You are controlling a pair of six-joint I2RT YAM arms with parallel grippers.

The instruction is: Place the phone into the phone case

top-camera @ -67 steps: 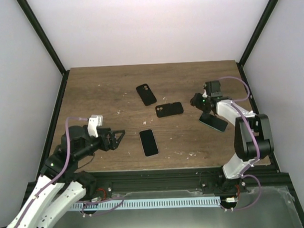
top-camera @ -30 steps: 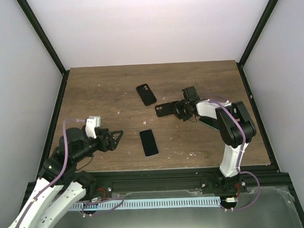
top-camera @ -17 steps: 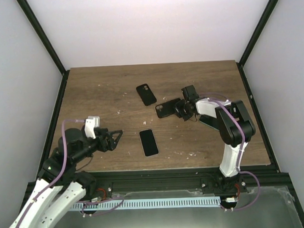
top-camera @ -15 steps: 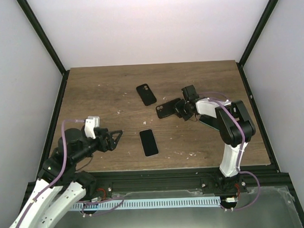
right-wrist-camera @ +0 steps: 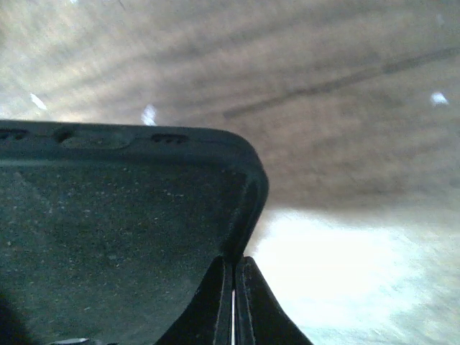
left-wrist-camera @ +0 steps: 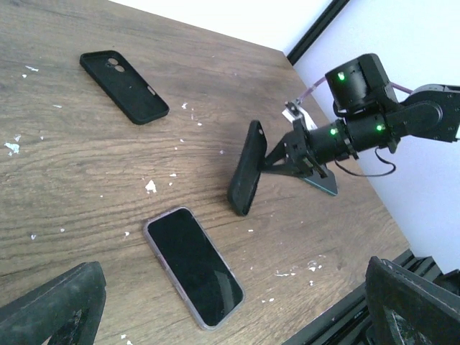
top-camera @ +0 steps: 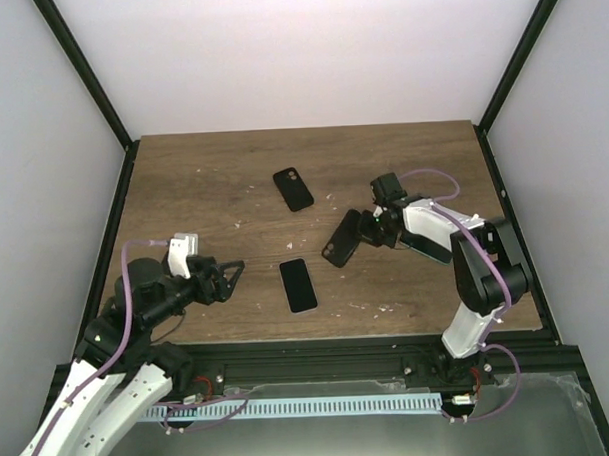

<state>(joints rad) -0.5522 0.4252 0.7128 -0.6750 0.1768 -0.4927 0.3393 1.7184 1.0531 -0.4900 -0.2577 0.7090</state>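
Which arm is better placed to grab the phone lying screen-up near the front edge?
Left. The left gripper is open, empty and pointed at the phone, with only bare table between them. The right gripper is shut on a black cover tilted on edge.

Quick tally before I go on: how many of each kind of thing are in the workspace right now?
Black phone cases with camera cutouts: 2 (flat case; tilted case, pinched in the right gripper)
Phones lying screen up: 1 (phone)
Dark slabs partly hidden under the right arm, kind unclear: 1 (dark slab)
Total: 4
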